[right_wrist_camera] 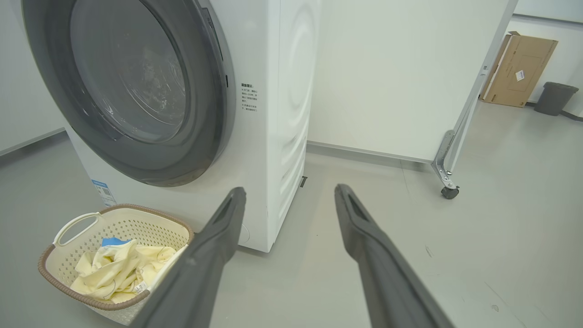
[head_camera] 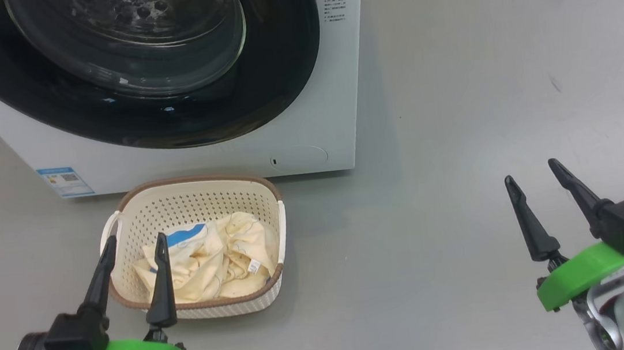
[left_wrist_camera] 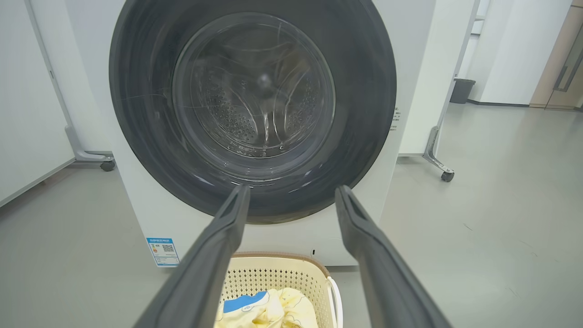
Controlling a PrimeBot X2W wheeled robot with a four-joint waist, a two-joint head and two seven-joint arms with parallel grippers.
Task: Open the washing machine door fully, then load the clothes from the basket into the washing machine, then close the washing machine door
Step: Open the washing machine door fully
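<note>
Grey, smooth floor (head_camera: 457,125) all round; white partition panels (right_wrist_camera: 387,77) on castors (right_wrist_camera: 449,192) behind, with a cardboard box (right_wrist_camera: 519,68) and a dark bin (right_wrist_camera: 553,97) far off by the wall.

Big white washing machine (head_camera: 334,109) at the upper left of the head view, standing on the floor and facing the robot.

Washing machine door (head_camera: 276,57) shut flat against the front: wide glossy black rim, bulging clear glass at the centre, with the perforated steel drum visible through it in the left wrist view.

Basket (head_camera: 191,185) on the floor just before the machine's lower edge, upright, cream with a brown rim and white side handles.

Clothes (head_camera: 222,260) crumpled in the basket, pale yellow, with a blue-and-white patch uppermost toward the machine.

Left gripper (head_camera: 136,237) at the lower left, fingers spread wide and grasping nothing, crossing the basket's near left side in the head view; contact impossible to tell.

Right gripper (head_camera: 530,169) at the lower right, well apart from basket and machine, over bare floor, fingers likewise spread and empty.

Blue sticker (head_camera: 65,181) on the machine's lower left corner.

Small white tag (head_camera: 252,267) on the clothes.
</note>
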